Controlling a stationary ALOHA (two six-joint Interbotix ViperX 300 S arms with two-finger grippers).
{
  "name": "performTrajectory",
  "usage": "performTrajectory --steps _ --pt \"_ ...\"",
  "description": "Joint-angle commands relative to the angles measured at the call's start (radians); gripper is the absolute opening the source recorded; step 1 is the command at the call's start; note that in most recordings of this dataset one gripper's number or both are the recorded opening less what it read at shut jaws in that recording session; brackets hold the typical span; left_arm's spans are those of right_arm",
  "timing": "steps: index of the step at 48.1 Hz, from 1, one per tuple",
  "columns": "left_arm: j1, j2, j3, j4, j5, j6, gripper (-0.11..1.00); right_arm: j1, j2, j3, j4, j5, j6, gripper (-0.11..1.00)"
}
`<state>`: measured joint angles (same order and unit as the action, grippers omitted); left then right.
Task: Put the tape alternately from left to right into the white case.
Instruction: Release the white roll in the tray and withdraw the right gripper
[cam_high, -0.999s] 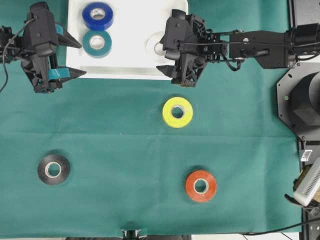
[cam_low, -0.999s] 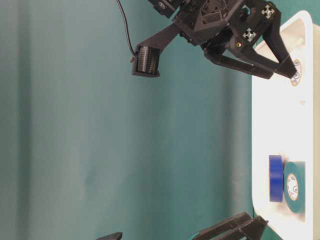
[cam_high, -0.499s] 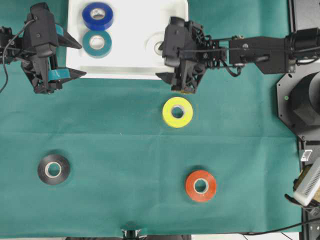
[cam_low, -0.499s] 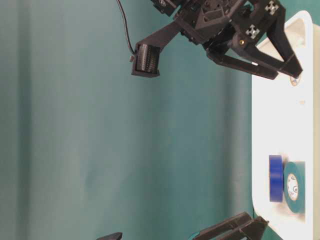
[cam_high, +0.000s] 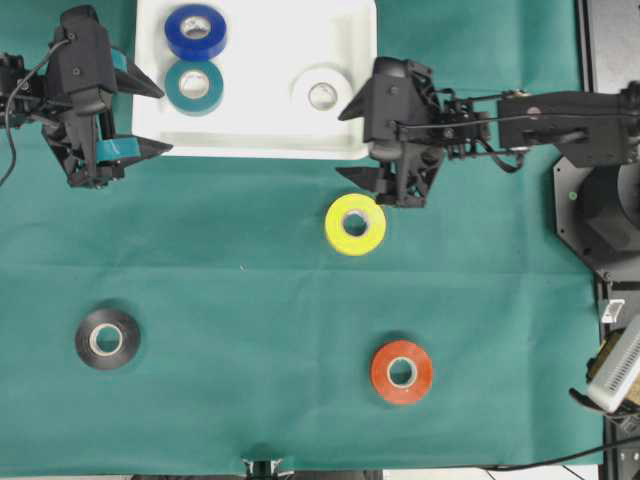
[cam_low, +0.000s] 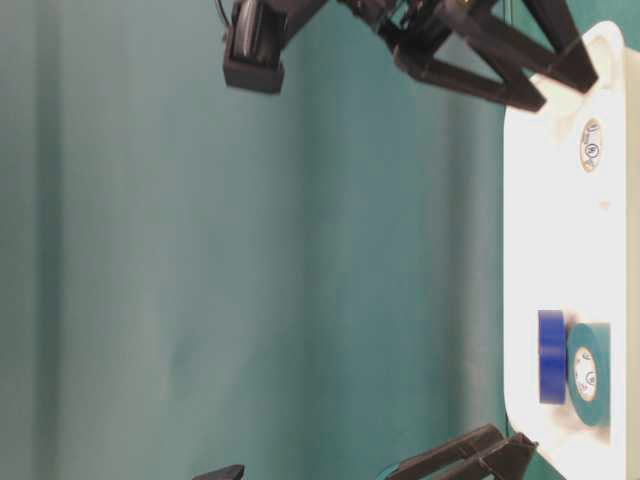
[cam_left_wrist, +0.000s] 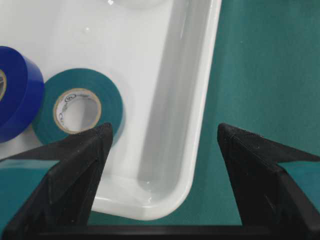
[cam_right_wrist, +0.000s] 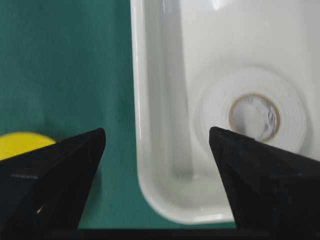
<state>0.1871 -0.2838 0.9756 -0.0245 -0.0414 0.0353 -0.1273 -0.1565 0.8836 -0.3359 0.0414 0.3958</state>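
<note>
The white case (cam_high: 255, 130) lies at the back with three rolls of tape flat in it: blue (cam_high: 195, 30), teal (cam_high: 194, 86) and white (cam_high: 321, 92). On the green cloth lie the yellow roll (cam_high: 355, 224), the black roll (cam_high: 107, 338) and the red-orange roll (cam_high: 401, 371). My right gripper (cam_high: 345, 145) is open and empty, astride the case's front right corner (cam_right_wrist: 137, 100), with the white roll (cam_right_wrist: 252, 115) beyond one finger and the yellow roll (cam_right_wrist: 22, 145) by the other. My left gripper (cam_high: 155, 120) is open and empty over the case's front left corner (cam_left_wrist: 200, 125), near the teal roll (cam_left_wrist: 82, 107).
A green cloth (cam_high: 230, 300) covers the table. The right arm's black base (cam_high: 600, 210) stands at the right edge. A pale object (cam_high: 615, 365) sits off the cloth at the lower right. A small black mount (cam_high: 262, 466) is at the front edge.
My right gripper has moved right and toward the front, off the white roll, which now lies uncovered in the case. The left arm has not moved.
</note>
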Motion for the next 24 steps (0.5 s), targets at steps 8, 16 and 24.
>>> performTrajectory --steps 8,16,24 --pt "-0.006 -0.015 -0.017 -0.002 -0.008 0.002 0.85 0.002 -0.064 0.043 0.003 -0.034 0.014 0.58" --pt "-0.008 -0.015 -0.017 -0.002 -0.008 0.002 0.85 0.002 -0.091 0.074 0.003 -0.041 0.014 0.58" --pt "-0.015 -0.015 -0.017 -0.002 -0.008 0.002 0.85 0.002 -0.114 0.094 0.003 -0.041 0.014 0.58"
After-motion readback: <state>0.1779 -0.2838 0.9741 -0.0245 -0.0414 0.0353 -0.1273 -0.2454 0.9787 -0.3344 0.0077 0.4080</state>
